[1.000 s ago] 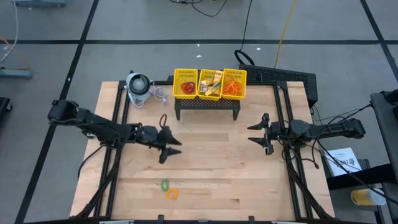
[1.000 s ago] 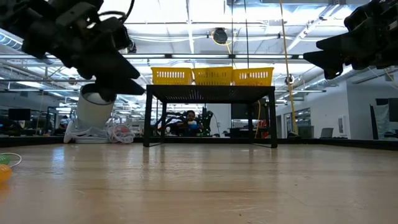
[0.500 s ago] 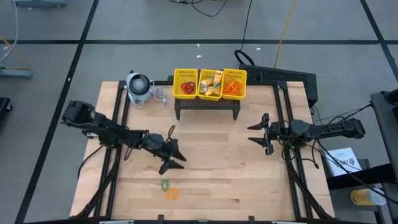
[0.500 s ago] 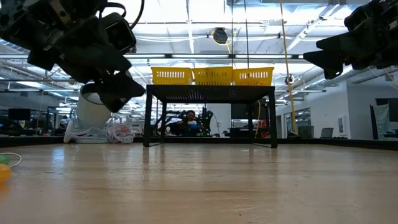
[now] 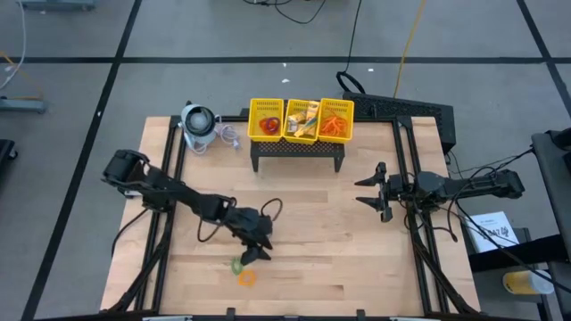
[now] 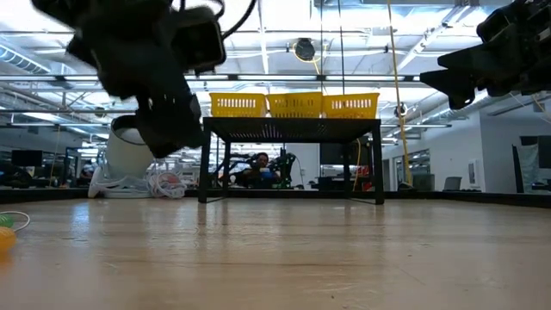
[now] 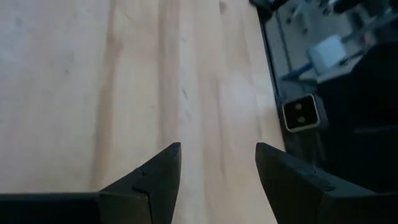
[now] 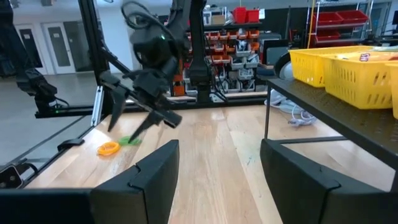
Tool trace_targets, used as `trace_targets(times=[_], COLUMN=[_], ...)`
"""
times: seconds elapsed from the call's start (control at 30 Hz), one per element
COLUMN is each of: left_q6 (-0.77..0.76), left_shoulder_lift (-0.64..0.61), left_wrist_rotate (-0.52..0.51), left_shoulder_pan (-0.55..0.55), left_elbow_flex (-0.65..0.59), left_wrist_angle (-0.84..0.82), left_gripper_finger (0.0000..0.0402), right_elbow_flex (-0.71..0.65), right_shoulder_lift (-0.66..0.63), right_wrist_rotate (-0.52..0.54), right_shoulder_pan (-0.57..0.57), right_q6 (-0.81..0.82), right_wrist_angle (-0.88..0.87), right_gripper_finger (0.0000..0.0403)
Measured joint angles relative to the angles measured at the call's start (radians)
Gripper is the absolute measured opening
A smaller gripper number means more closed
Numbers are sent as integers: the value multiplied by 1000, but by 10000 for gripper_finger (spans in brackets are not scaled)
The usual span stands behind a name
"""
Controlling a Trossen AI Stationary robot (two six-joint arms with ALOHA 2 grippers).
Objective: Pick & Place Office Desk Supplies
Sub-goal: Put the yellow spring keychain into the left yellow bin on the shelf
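A green ring (image 5: 235,265) and an orange ring (image 5: 247,277) lie flat on the table near its near edge; the right wrist view also shows the orange ring (image 8: 107,148) and the green ring (image 8: 129,140). My left gripper (image 5: 255,255) hovers open just to the far-right of the rings, over bare wood (image 7: 217,152). It touches nothing. My right gripper (image 5: 359,191) waits open above the table's right half, holding nothing. More supplies fill the yellow basket (image 5: 302,120).
The three-compartment yellow basket stands on a black stand (image 5: 299,153) at the far middle of the table. A grey-white round device (image 5: 198,125) with a cord sits at the far left. Bare wood lies between the two arms and in front of the stand.
My left gripper has swung from the table's left middle toward the near edge and to the right, closing in on the green and orange rings. Its fingers stay open. The rings have not moved.
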Motion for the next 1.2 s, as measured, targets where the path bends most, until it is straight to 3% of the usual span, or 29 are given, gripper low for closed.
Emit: trace_targets(times=[0.2, 0.37, 0.47, 0.8, 0.97, 1.2], left_q6=[47, 14, -55, -243, -226, -159], left_shoulder_lift=[-3, 72, 138, 317, 342, 342], left_wrist_rotate=[-6, -142, -166, -7, -26, -134], left_shoulder_pan=[-43, -79, -101, -169, -198, -228], left_elbow_flex=[239, 450, 533, 622, 627, 627], left_wrist_angle=[-461, -930, -1057, -1088, -1056, -1089], left_gripper_finger=[216, 216, 216, 216, 216, 216], right_elbow_flex=[0, 0, 0, 0, 0, 0], right_shoulder_lift=[1, 0, 0, 1, 0, 1], right_wrist_rotate=[0, 0, 0, 0, 0, 0], right_shoulder_pan=[0, 0, 0, 0, 0, 0], right_q6=[0, 0, 0, 0, 0, 0], right_wrist_angle=[-1, -1, 0, -1, -1, -1], right_gripper_finger=[215, 215, 215, 215, 215, 215])
